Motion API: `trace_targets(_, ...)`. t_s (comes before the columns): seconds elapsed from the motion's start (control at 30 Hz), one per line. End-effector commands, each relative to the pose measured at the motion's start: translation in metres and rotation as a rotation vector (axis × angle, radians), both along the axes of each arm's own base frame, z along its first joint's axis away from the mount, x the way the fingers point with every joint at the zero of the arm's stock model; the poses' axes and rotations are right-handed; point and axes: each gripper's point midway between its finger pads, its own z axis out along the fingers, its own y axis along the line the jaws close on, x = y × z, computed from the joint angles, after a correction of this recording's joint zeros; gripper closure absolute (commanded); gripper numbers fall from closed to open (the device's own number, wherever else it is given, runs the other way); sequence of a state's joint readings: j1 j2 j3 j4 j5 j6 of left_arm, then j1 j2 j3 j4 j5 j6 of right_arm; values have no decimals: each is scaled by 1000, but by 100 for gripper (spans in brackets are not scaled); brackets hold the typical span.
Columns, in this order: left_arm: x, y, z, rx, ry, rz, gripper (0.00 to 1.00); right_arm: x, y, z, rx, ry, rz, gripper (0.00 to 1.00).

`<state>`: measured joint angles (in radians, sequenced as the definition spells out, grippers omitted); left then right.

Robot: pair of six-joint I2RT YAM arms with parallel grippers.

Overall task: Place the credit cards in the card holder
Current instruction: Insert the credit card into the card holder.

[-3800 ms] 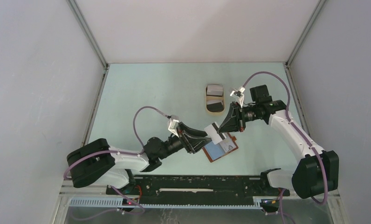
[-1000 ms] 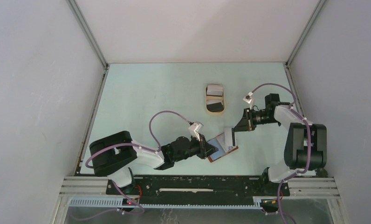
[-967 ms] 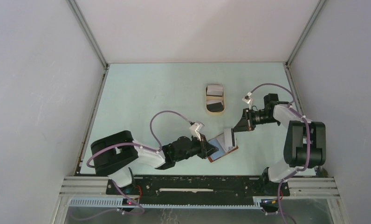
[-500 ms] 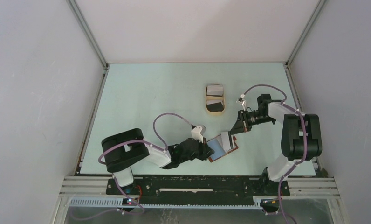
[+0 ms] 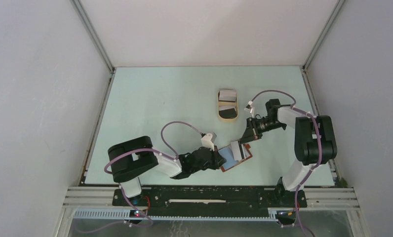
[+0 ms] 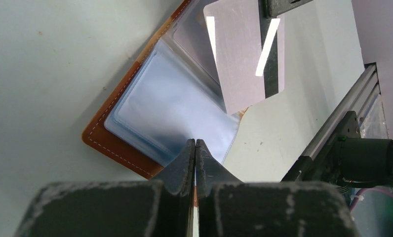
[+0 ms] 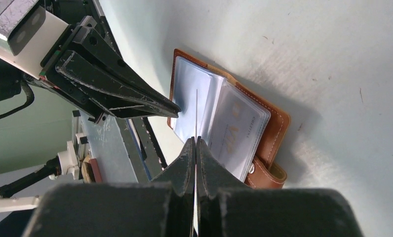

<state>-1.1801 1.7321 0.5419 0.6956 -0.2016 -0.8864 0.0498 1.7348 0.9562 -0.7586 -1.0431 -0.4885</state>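
Observation:
The card holder (image 5: pixel 235 159) lies open on the table, brown cover down and clear plastic sleeves up. In the left wrist view my left gripper (image 6: pixel 195 143) is shut on the near edge of a sleeve of the card holder (image 6: pixel 116 148). My right gripper (image 5: pixel 244 139) is shut on a grey credit card (image 5: pixel 237 149) and holds it on edge over the sleeves. The right wrist view shows that credit card (image 7: pixel 196 111) as a thin line in front of the blue-looking sleeve of the card holder (image 7: pixel 276 129). More credit cards (image 5: pixel 227 94) lie in the tan tray.
The tan oval tray (image 5: pixel 218 105) stands behind the card holder, at the middle of the table. A black rail (image 5: pixel 209 195) runs along the near edge. Grey walls close the table on three sides.
My left gripper has closed on the sleeve's edge. The right arm has brought the grey card down, in over the open sleeves.

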Motion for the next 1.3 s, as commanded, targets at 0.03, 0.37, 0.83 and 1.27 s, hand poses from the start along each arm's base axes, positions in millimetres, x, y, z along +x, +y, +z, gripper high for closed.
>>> trace_targets(0.03, 1, 1, -4, 14, 15, 32, 97, 10, 4, 2, -8, -1, -1, 100)
trace_targets(0.37, -1, 3, -5, 19, 21, 33, 97, 16, 1, -7, -57, 25, -35, 100)
trace_targets(0.83, -3, 3, -5, 18, 22, 27, 97, 14, 6, -20, -123, 56, -12, 100)
trace_targets(1.27, -4, 4, -7, 15, 26, 28, 97, 6, 10, -30, -202, 80, 48, 100)
